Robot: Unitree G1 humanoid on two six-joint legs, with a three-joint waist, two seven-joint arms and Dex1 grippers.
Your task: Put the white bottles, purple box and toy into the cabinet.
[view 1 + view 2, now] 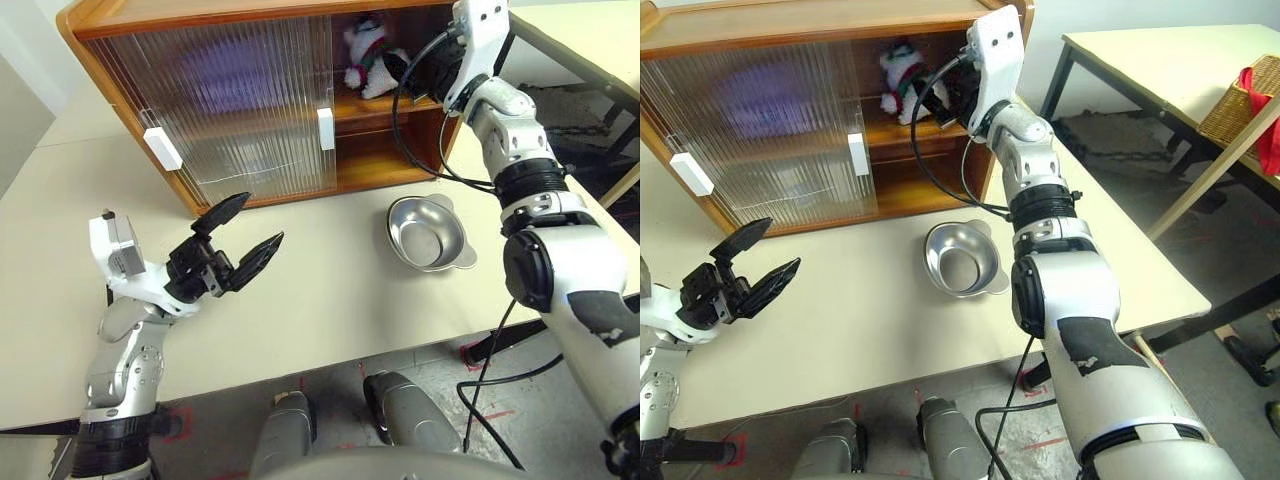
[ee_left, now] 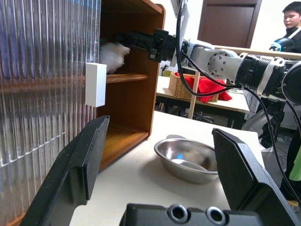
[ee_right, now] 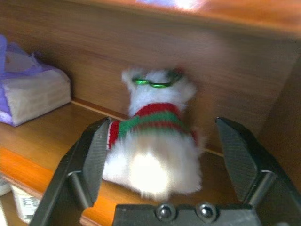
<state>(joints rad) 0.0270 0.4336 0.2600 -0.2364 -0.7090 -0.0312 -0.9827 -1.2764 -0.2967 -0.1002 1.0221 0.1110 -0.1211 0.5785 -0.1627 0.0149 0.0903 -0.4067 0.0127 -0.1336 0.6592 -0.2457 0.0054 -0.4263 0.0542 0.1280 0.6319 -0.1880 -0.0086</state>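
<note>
The right end effector (image 3: 160,155) reaches into the open right side of the cabinet (image 1: 200,15), its fingers spread wide on either side of the toy (image 3: 153,148) without closing on it. The toy sits on the inner shelf (image 3: 42,155), apart from both fingers, close to the cabinet's back wall. Further along the same shelf lies the purple box (image 3: 28,94). Below the shelf edge, part of a white bottle (image 3: 26,205) shows on the cabinet floor.

The left end effector (image 1: 245,235) hangs over the counter (image 1: 330,300) in front of the closed doors (image 1: 220,110), fingers wide apart and holding nothing. A steel bowl (image 1: 428,232) stands on the counter just before the open side of the cabinet. Beyond the counter a second table carries a basket (image 1: 1240,105) with red cloth (image 1: 1268,110), and a person (image 2: 291,21) stands in the background.
</note>
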